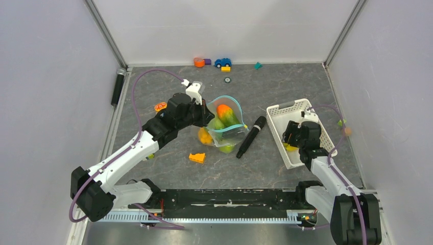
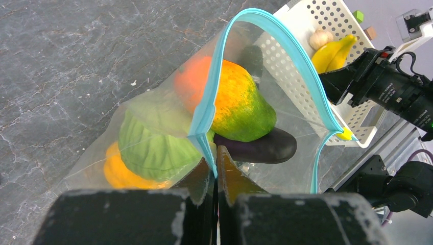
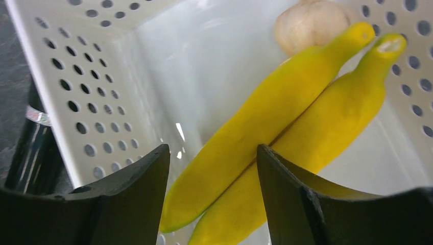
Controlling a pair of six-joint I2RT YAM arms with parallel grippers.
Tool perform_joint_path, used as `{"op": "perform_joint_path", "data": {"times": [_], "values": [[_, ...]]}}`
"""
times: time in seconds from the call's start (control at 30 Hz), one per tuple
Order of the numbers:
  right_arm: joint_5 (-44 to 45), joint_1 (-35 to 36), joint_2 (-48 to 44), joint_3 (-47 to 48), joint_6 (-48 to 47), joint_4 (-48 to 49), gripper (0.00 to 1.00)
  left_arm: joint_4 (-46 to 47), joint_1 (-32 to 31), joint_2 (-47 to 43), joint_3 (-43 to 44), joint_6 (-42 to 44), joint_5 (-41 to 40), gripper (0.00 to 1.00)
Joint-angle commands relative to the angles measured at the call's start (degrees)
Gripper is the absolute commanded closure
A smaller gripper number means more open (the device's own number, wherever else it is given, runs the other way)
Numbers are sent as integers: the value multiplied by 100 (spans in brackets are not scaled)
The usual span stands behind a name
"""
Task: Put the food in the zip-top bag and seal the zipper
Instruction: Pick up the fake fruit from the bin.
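The clear zip-top bag (image 1: 227,122) lies mid-table with its mouth standing open. My left gripper (image 2: 217,153) is shut on the teal zipper (image 2: 286,56) at the near rim, holding it up. Inside the bag lie food pieces: an orange-green mango (image 2: 240,102), a green cabbage (image 2: 150,148), an orange fruit (image 2: 117,173) and a dark eggplant (image 2: 270,145). My right gripper (image 3: 212,158) is down inside the white slotted basket (image 1: 286,109), open, its fingers straddling a pair of yellow bananas (image 3: 286,127). A pale garlic bulb (image 3: 309,23) lies beyond them.
A black microphone (image 1: 250,136) lies between bag and basket. An orange stepped wedge (image 1: 197,157) sits in front of the bag. A toy car (image 1: 222,62) and small blocks line the back wall. A black cylinder (image 1: 118,87) lies along the left edge.
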Motion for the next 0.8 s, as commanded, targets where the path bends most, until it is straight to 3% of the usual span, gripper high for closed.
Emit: {"op": "perform_joint_path", "data": {"times": [0.0, 0.33, 0.5, 0.77], "values": [[-388, -5, 55, -2, -177, 531, 32, 223, -17, -101, 17, 256, 18, 95], [1289, -9, -196, 554, 147, -806, 26, 199, -17, -33, 52, 247, 31, 95], [1352, -5, -300, 1178, -150, -1282, 17, 193, -17, 20, 79, 245, 77, 95], [1574, -118, 756, 1918, -543, -1797, 16, 193, -17, 28, 79, 239, 120, 95]]}}
